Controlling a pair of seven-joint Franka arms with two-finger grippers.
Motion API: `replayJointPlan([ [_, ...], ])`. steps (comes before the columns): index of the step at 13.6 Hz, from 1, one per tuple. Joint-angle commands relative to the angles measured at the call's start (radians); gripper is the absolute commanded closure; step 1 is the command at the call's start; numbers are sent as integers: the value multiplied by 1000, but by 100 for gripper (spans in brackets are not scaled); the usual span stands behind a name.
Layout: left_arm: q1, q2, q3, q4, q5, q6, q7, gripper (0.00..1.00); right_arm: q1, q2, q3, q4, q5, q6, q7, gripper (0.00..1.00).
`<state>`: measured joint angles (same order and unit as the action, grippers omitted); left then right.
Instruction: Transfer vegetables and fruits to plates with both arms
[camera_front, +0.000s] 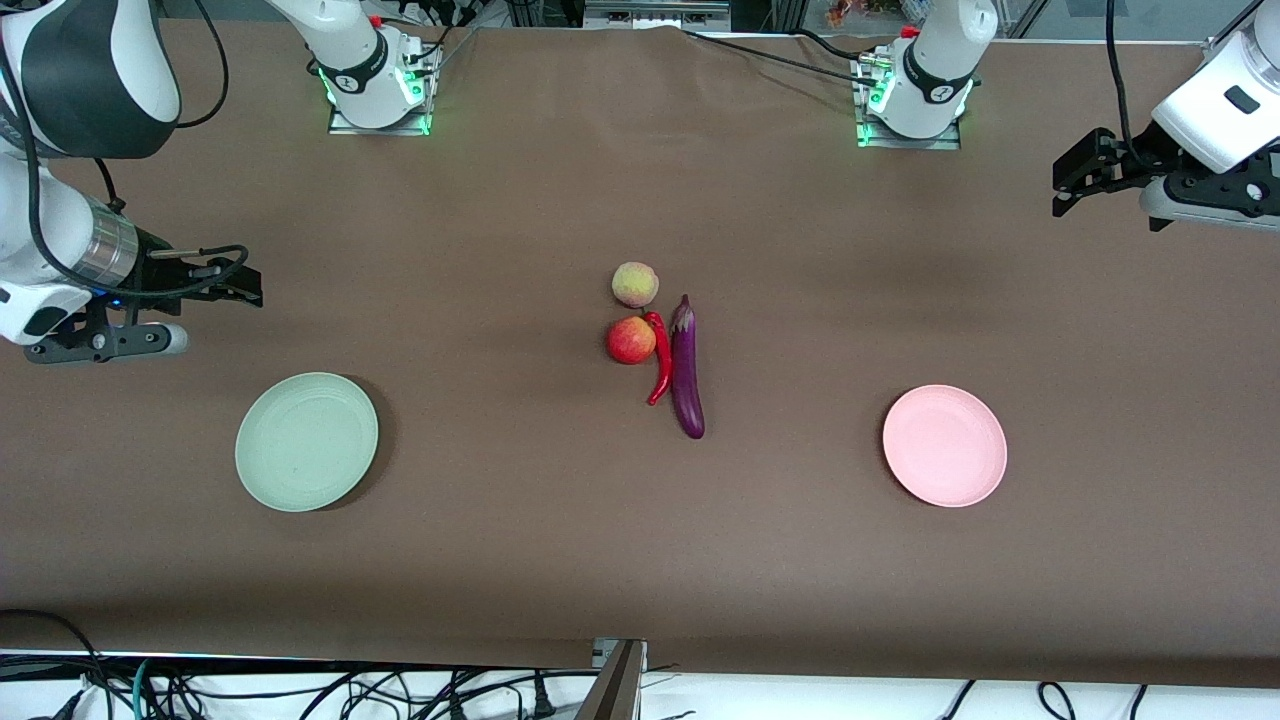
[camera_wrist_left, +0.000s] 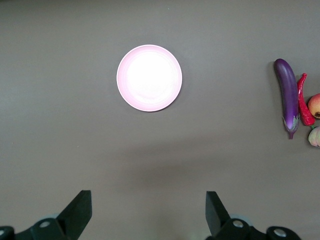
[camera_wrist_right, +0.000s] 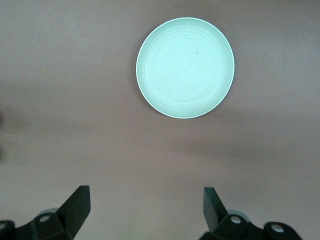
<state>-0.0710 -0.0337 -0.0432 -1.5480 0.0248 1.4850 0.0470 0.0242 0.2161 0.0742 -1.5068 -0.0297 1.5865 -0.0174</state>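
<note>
The purple eggplant (camera_front: 687, 368), red chili (camera_front: 659, 358), red fruit (camera_front: 631, 340) and yellow-green peach (camera_front: 634, 284) lie clustered mid-table. The mint green plate (camera_front: 306, 441) sits empty toward the right arm's end, and the pink plate (camera_front: 944, 445) sits empty toward the left arm's end. My left gripper (camera_front: 1075, 180) hangs open and empty over bare cloth at its end; its wrist view shows its open gripper (camera_wrist_left: 148, 210), the pink plate (camera_wrist_left: 149, 77), eggplant (camera_wrist_left: 288, 95) and chili (camera_wrist_left: 304, 102). My right gripper (camera_front: 238, 285) hangs open and empty over cloth; its wrist view shows its open gripper (camera_wrist_right: 146, 207) and the green plate (camera_wrist_right: 185, 67).
A brown cloth (camera_front: 500, 520) covers the whole table. The two arm bases (camera_front: 378, 90) (camera_front: 912, 100) stand with green lights at the edge farthest from the front camera. Loose cables (camera_front: 300, 690) lie below the table's near edge.
</note>
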Motion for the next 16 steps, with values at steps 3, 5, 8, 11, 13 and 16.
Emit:
replayJointPlan([
  [3,2,6,-6,28,9,-23,14,0,6,5,-1,2,78,-10,72,0],
  [5,2,8,-6,28,9,-23,14,0,41,29,-1,-1,97,7,115,0],
  [8,2,8,-6,28,9,-23,14,0,141,110,-1,-3,100,65,208,0],
  [11,0,8,-6,28,9,-23,14,0,294,169,-1,-3,100,128,425,0],
  [13,0,8,-6,28,9,-23,14,0,386,221,1,-3,100,180,493,0],
  [16,0,8,-6,29,10,-23,14,0,537,290,-1,3,99,312,765,0],
])
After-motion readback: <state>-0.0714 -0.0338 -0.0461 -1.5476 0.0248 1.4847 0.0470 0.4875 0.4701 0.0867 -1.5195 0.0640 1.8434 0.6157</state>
